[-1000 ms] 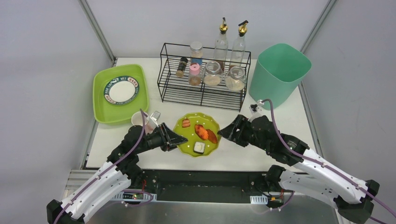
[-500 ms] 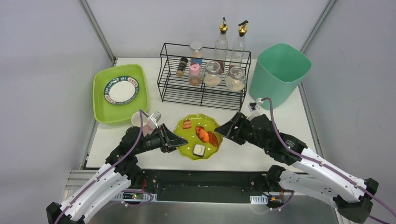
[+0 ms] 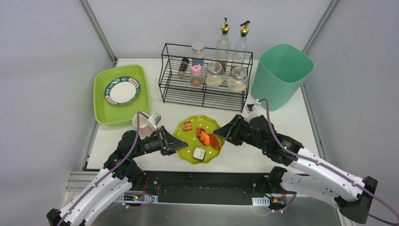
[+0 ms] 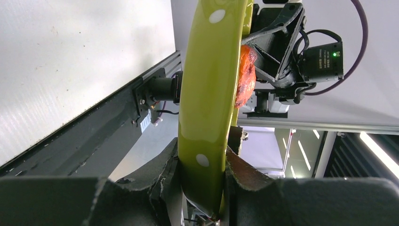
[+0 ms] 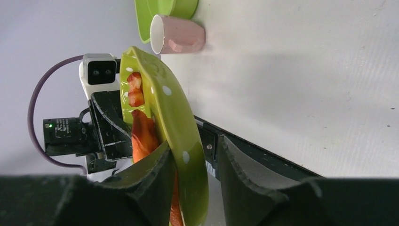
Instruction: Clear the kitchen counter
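A lime-green dotted plate (image 3: pixel 190 139) with orange food (image 3: pixel 203 135), a sausage piece (image 3: pixel 187 125) and a white piece (image 3: pixel 199 152) hangs well above the kitchen counter (image 3: pixel 282 122) near its front edge. My left gripper (image 3: pixel 181 142) is shut on the plate's left rim; in the left wrist view both fingers (image 4: pixel 160 169) press the rim of the plate (image 4: pixel 211 94). My right gripper (image 3: pixel 219 133) straddles the right rim. In the right wrist view its inner finger (image 5: pixel 150 169) touches the plate (image 5: pixel 176 127), while a gap separates the outer finger (image 5: pixel 244 165) from it.
A pink cup (image 3: pixel 141 121) stands upright left of the plate. A lime-green tub (image 3: pixel 106 110) at back left holds a white plate (image 3: pixel 122 91). A black wire rack (image 3: pixel 204 94) of jars and bottles stands at the back, a teal bin (image 3: pixel 281 74) at back right.
The right gripper has moved left over the plate's right rim and its jaws have narrowed. The plate has shifted slightly toward the front edge with the left gripper.
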Controlling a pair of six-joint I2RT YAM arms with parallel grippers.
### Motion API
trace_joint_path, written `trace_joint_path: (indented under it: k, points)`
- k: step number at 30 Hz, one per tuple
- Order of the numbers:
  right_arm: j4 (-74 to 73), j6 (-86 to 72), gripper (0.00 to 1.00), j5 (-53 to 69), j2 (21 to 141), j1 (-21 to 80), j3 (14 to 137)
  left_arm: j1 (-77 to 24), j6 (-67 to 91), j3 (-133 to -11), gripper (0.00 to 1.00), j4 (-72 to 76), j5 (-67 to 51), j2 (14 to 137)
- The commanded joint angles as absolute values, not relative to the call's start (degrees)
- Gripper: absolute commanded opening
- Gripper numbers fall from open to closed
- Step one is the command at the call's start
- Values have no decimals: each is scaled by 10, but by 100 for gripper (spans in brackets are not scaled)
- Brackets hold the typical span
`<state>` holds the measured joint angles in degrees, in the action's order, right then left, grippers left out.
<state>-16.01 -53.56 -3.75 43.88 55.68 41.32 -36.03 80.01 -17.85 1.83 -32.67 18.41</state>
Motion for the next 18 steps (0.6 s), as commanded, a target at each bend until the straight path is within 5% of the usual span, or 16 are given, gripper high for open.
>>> trace_joint_path:
  k: [1,12,18]
  points:
    - [-101,-550,40,5,453,555,405,-361,828,-214,0,143,-346,162]
    - [-10,-582,35,68,476,564,367,-361,827,-214,0,143,-346,160]
    - [-10,-585,12,60,466,568,362,-361,824,-217,0,139,-345,171]
